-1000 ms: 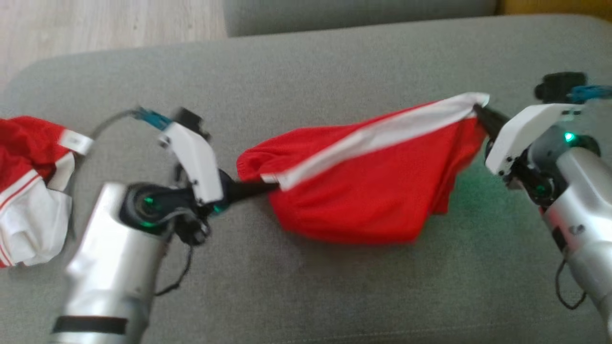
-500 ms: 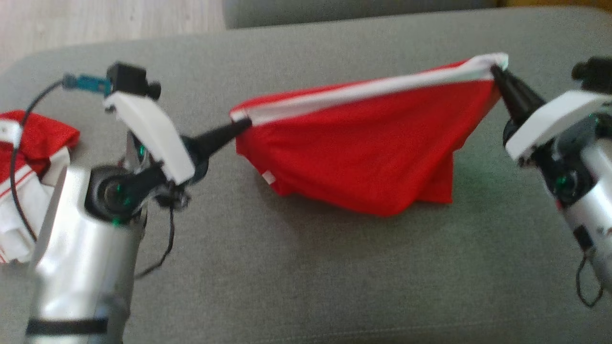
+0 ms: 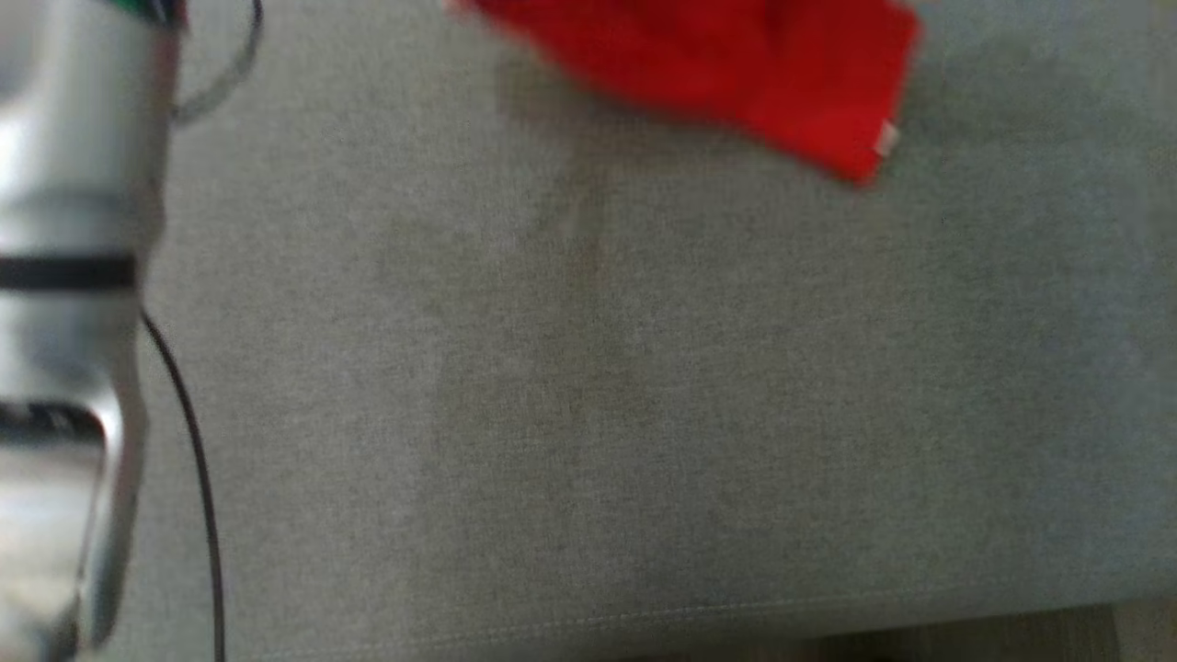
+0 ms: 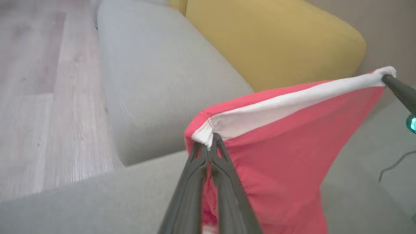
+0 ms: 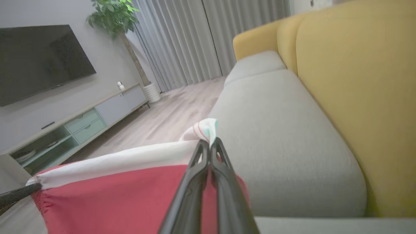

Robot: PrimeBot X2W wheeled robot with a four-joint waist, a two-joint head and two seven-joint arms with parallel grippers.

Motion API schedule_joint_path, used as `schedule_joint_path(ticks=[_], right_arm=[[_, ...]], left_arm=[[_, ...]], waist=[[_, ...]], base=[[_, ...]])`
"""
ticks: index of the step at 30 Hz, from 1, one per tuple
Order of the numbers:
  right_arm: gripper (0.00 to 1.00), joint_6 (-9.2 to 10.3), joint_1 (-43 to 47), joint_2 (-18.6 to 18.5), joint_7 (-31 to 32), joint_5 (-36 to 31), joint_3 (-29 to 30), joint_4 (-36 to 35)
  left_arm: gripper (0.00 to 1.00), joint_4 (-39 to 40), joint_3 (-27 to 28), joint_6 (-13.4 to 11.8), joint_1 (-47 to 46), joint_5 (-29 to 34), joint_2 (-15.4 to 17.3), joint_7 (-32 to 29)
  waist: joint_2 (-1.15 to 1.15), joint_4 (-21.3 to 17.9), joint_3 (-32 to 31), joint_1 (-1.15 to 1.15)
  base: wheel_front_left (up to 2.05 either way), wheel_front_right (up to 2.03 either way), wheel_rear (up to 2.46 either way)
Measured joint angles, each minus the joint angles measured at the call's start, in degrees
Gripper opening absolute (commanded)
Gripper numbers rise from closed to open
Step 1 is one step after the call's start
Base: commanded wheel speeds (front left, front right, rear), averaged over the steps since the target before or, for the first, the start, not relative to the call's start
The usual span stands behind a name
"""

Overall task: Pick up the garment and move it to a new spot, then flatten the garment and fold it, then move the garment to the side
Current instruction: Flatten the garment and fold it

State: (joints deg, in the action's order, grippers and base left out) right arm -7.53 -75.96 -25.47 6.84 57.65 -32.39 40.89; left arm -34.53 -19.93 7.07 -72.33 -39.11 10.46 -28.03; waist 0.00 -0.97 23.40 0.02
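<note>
The garment (image 4: pixel 286 146) is red with a white side stripe and hangs stretched between both grippers above the grey sofa seat. My left gripper (image 4: pixel 209 143) is shut on one end of the side stripe. Its other end is pinched by my right gripper (image 5: pixel 209 144), also shut. In the left wrist view the right gripper's dark fingers (image 4: pixel 399 91) reach in from the right edge. In the right wrist view the garment (image 5: pixel 113 195) runs off to the lower left. Only the garment's lower edge (image 3: pixel 736 64) shows at the top of the blurred head view.
The grey sofa seat (image 3: pixel 644 414) spreads below, its front edge near the bottom of the head view. My left forearm (image 3: pixel 64 276) and a cable (image 3: pixel 198 478) stand at the left. A yellow backrest (image 5: pixel 357 97) lies behind; wood floor (image 4: pixel 39 97) and a TV cabinet (image 5: pixel 81 120) lie beyond.
Both grippers rose and drew the side stripe taut, lifting the garment. The head camera has since swung down, so the garment sits at the top of its view. Both grips held.
</note>
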Motion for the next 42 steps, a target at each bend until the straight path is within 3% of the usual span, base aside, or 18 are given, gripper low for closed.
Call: schedule_joint_path(ticks=[6,11,15,20,27,32,36,42], right_arm=[[0.0,0.0,-12.4,0.0,-6.6,-1.4,-0.1,2.2],[0.0,0.0,-16.4,0.0,-8.3,-1.6,-2.1,3.4],[0.0,0.0,-13.6,-0.1,-5.4,-1.0,-6.4,4.5],[0.0,0.0,-1.3,-1.2,-1.0,-0.5,-13.1,3.8],[0.0,0.0,12.9,-3.9,4.4,1.6,-19.0,1.1],[0.0,0.0,20.6,-7.4,12.4,4.6,-21.5,-3.2],[0.0,0.0,30.5,-13.9,22.0,7.9,-23.7,-12.7],[0.0,0.0,39.0,-22.7,29.1,9.8,-20.8,-25.0]], left_arm=[[0.0,-8.4,-0.5,0.1,-14.3,5.0,-1.0,12.4],[0.0,-13.8,-2.5,0.4,-19.3,4.5,-2.0,16.4],[0.0,-15.2,-8.9,0.4,-16.0,1.3,-1.9,15.5],[0.0,-13.5,-19.5,0.4,-3.8,-2.1,0.1,14.9],[0.0,-11.0,-25.5,0.5,7.4,-7.9,4.4,10.0],[0.0,-4.2,-28.8,0.5,16.6,-14.2,7.4,2.6],[0.0,5.2,-31.0,0.3,27.3,-20.2,12.6,-6.5],[0.0,21.7,-33.2,-3.8,37.5,-26.7,19.5,-16.5]], waist=[[0.0,0.0,3.9,0.01],[0.0,-0.1,3.7,-0.02],[0.0,-0.2,2.9,-0.02],[0.0,-0.4,0.8,-0.01],[0.0,-1.2,-4.0,-0.02],[0.0,-1.9,-9.7,-0.02],[0.01,-2.3,-15.8,-0.02],[0.01,-2.7,-21.2,-0.03]], base=[[0.0,0.0,0.0],[0.0,0.0,0.0],[0.0,0.0,0.0],[0.0,0.0,0.0],[0.0,0.0,0.0],[0.0,0.0,0.0],[0.0,0.0,0.0],[0.0,0.0,0.0]])
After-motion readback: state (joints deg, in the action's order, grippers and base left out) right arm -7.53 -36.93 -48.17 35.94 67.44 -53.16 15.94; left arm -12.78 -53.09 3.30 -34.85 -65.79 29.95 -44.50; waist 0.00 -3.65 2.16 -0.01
